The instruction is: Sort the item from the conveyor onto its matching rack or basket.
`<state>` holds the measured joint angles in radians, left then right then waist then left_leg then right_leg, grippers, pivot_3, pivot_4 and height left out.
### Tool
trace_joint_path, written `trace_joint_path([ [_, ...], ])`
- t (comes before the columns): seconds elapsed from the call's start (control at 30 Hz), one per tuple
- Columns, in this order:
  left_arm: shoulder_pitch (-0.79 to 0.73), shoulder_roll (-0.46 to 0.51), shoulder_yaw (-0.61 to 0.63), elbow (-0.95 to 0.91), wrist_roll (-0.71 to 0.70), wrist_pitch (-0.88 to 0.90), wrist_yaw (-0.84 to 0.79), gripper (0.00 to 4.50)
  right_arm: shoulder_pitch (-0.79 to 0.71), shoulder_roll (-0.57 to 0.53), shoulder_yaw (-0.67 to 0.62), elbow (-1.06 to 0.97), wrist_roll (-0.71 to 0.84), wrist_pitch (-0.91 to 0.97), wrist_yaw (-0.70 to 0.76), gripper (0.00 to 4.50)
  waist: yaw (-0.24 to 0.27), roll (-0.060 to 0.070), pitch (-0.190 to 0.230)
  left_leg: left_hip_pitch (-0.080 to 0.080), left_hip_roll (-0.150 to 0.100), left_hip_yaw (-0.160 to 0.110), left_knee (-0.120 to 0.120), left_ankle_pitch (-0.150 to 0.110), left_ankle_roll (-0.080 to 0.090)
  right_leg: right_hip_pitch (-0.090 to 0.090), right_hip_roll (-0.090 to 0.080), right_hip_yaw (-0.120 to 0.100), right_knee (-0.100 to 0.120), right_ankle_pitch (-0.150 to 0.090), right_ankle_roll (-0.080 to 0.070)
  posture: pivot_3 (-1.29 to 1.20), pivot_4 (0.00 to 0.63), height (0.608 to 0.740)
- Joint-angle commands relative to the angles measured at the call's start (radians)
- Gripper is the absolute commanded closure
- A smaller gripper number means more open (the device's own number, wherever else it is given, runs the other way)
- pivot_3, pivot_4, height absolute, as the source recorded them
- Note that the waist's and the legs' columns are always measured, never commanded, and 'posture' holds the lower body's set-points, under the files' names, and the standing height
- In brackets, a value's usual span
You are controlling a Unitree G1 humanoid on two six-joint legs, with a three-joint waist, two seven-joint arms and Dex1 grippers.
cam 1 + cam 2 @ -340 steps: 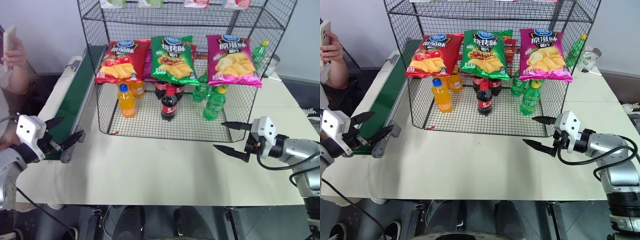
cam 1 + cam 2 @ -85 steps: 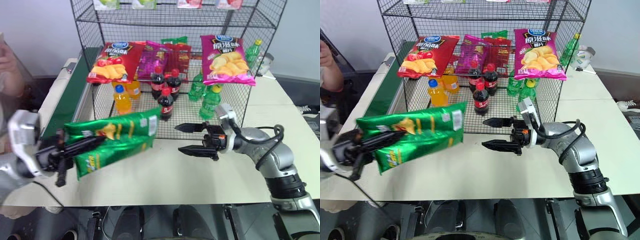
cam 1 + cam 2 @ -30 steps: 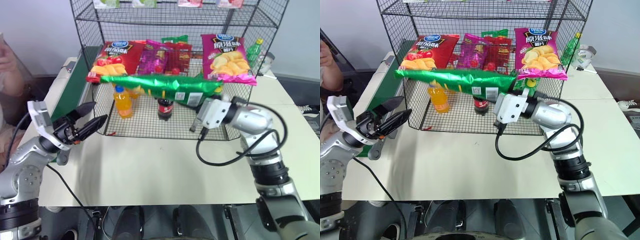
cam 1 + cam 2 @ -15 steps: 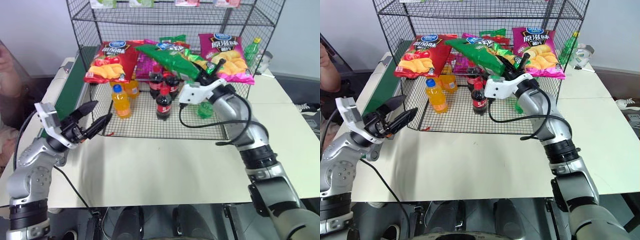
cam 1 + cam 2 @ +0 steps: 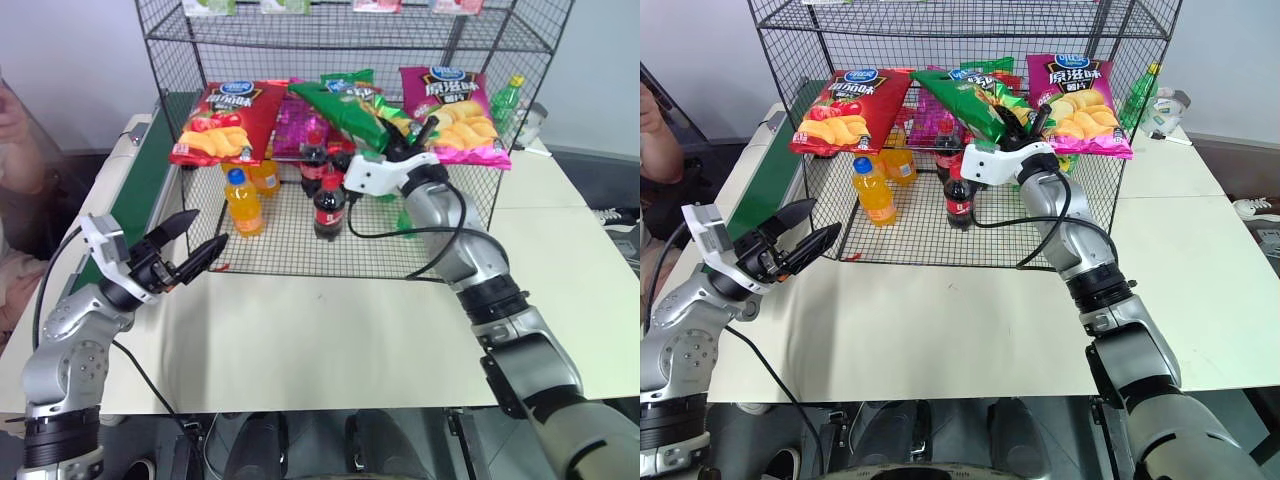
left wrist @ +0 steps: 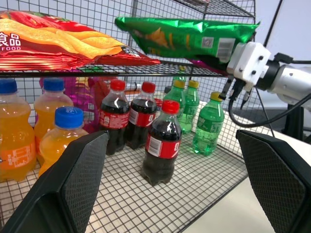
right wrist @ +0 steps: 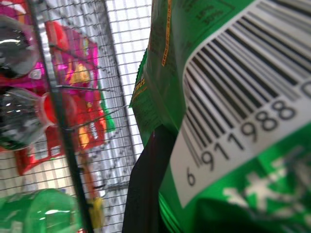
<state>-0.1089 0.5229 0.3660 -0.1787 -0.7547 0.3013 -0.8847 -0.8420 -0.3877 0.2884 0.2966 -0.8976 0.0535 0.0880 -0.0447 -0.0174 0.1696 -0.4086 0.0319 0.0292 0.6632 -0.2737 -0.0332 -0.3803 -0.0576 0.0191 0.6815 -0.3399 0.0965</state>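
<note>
1. Nearest the camera, on the left, the left gripper (image 5: pixel 190 258) hovers over the front left part of the cream table (image 5: pixel 330 340), fingers (image 6: pixel 73 189) spread wide, nothing between them. It points toward the rack.
2. Just behind it, along the table's left edge, runs the conveyor (image 5: pixel 140 200), its dark green belt bare where visible.
3. Mid-table stands the rack (image 5: pixel 180 130), a black wire-mesh unit. On its floor tier: orange drink bottles (image 5: pixel 243 200) at left, cola bottles (image 5: pixel 328 208) at centre, green bottles (image 6: pixel 208 124) toward the right.
4. The right arm reaches forward to the rack's middle tier. The right gripper (image 5: pixel 420 135) has its fingers pressed together on one end of the green crisp bag (image 5: pixel 345 112); the right wrist view shows the bag's barcode panel right against a black finger.
5. The green crisp bag is held tilted at the front of the middle tier, between the red crisp bag (image 5: pixel 225 122) at left and the magenta crisp bag (image 5: pixel 455 100) at right. Whether it rests on the shelf wire cannot be told.
6. Behind it on the same tier lie further crisp bags, partly hidden.
7. At the far left edge, part of a person's arm (image 5: pixel 15 150) is visible.
</note>
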Motion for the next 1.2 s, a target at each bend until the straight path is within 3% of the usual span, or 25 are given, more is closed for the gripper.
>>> trace_joint_path([
  [0.03, -0.005, -0.001, 0.002, -0.033, 0.001, -0.019, 0.003, 0.03, -0.05, 0.003, 0.001, -0.012, -0.008, 0.027, -0.025, 4.5, 0.0, 0.0, 0.0, 0.0, 0.0, 0.0, 0.0, 0.0, 0.0, 0.0, 0.0, 0.0, 0.0, 0.0, 0.0, 0.0, 0.15, 0.739],
  [0.3, 0.006, -0.013, -0.006, -0.041, 0.015, -0.029, 0.011, 0.03, -0.085, 0.024, 0.011, 0.053, 0.048, 0.029, -0.013, 4.5, -0.001, 0.0, 0.0, 0.0, 0.0, 0.0, 0.0, 0.0, 0.0, 0.0, 0.0, 0.0, 0.0, 0.0, 0.0, 0.0, 0.15, 0.739],
  [0.4, 0.006, -0.016, -0.006, -0.041, 0.018, -0.031, 0.014, 0.0, -0.096, 0.031, 0.011, 0.065, 0.075, 0.024, -0.012, 3.41, -0.001, 0.0, 0.0, 0.0, 0.0, 0.0, 0.0, 0.0, 0.0, 0.0, 0.0, 0.0, 0.0, 0.0, 0.0, 0.0, 0.15, 0.739],
  [0.53, 0.009, -0.017, -0.005, -0.037, 0.021, -0.035, 0.016, 0.0, -0.099, 0.076, -0.013, 0.019, 0.189, 0.004, 0.041, 1.49, -0.007, 0.0, 0.0, 0.0, 0.0, 0.0, 0.0, 0.0, 0.0, 0.0, 0.0, 0.0, 0.001, 0.0, 0.0, 0.0, 0.15, 0.739],
  [1.03, 0.015, -0.021, -0.023, -0.021, 0.045, -0.058, 0.012, 0.0, -0.078, 0.102, -0.02, -0.146, 0.328, -0.008, 0.171, 1.49, -0.01, 0.0, 0.0, -0.001, 0.0, 0.0, 0.0, 0.0, 0.0, -0.001, 0.0, 0.0, 0.001, 0.0, 0.0, 0.0, 0.15, 0.739],
  [1.2, 0.017, -0.017, -0.025, -0.02, 0.052, -0.062, 0.01, 0.0, -0.032, 0.159, -0.036, -0.192, 0.481, 0.012, 0.263, 1.49, -0.01, 0.0, 0.0, -0.001, 0.001, 0.0, -0.001, 0.0, 0.0, -0.001, 0.0, 0.0, 0.001, 0.0, 0.0, 0.0, 0.15, 0.739],
])
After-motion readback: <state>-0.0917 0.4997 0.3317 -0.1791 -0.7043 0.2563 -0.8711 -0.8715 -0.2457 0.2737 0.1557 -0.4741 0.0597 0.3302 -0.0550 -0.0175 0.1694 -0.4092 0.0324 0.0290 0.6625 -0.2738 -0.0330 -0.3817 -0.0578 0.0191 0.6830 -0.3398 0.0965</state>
